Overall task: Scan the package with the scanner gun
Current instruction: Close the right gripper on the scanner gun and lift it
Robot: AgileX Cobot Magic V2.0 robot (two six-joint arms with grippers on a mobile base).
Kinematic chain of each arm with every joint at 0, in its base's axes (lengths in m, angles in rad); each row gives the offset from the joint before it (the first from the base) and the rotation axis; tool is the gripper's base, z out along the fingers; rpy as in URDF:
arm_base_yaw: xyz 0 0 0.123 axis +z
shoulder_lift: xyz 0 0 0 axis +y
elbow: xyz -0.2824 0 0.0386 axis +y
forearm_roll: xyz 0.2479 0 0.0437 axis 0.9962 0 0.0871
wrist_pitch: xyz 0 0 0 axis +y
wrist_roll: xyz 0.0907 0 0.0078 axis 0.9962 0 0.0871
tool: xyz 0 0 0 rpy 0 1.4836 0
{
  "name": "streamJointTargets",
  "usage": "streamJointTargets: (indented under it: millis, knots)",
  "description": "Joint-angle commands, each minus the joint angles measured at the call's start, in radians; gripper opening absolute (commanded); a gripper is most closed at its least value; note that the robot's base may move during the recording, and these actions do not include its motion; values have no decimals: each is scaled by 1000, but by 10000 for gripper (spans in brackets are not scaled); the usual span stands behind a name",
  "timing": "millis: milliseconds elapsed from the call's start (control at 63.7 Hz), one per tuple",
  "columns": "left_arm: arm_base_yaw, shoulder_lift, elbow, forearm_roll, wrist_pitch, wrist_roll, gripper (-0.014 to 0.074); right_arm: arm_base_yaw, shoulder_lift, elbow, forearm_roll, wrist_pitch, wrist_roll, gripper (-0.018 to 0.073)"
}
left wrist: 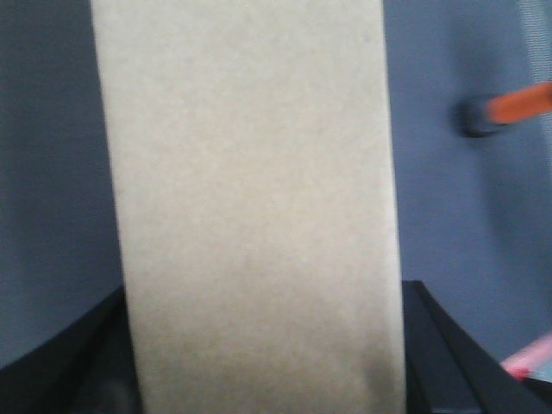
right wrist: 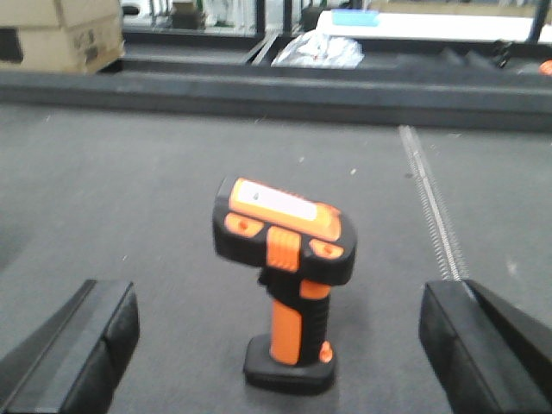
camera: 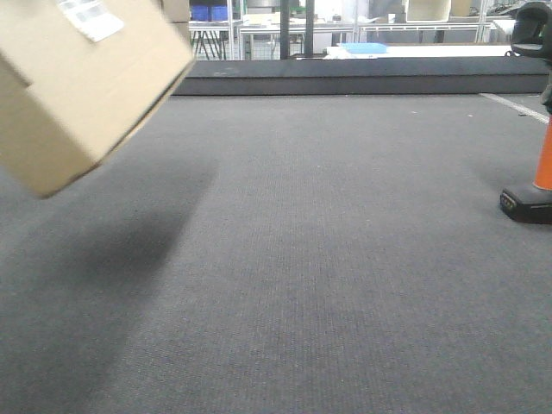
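L gripper [left wrist: 263, 371] clamped on the package [left wrist: 250, 172], black fingers [left wrist: 448, 345] flanking both sides; contact pts blurred, prob. touching. Held tilted off the grey mat [camera: 302, 259], upper left in front view, white label [camera: 90, 17] on upward face, shadow beneath. R gripper [right wrist: 280, 345] spread wide, gripping nothing. Between its fingers, untouched: scanner gun [right wrist: 285, 241], upright on black foot, orange stem, well apart from package.

Your package [camera: 82, 86], blurred, cropped by the front view's top-left corner; your scanner gun [camera: 528, 203], by its right edge.
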State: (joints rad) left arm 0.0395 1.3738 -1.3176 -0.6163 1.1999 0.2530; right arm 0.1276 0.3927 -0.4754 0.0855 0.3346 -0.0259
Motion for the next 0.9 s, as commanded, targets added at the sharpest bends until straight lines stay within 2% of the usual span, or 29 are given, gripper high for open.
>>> streamJointTargets:
  millis: [0, 79, 267, 330, 455, 565, 879]
  knots:
    - [14, -14, 23, -130, -20, 35, -111, 7, 3, 24, -8, -23, 1, 570]
    - [30, -14, 39, -175, -45, 40, -111, 7, 3, 85, -4, -96, 1, 570]
    - [60, -14, 40, -170, -49, 40, -111, 7, 5, 258, 69, -369, 1, 570]
    - [62, -14, 40, -170, -49, 40, -111, 7, 12, 290, 82, -410, 1, 570]
    - [62, -14, 40, -170, -49, 40, -111, 7, 52, 303, 82, -443, 1, 570]
    - [61, -14, 40, -170, -55, 40, -111, 7, 111, 303, 88, -525, 1, 570]
    - [61, -14, 40, -170, -58, 40, -111, 7, 420, 303, 120, -767, 1, 570]
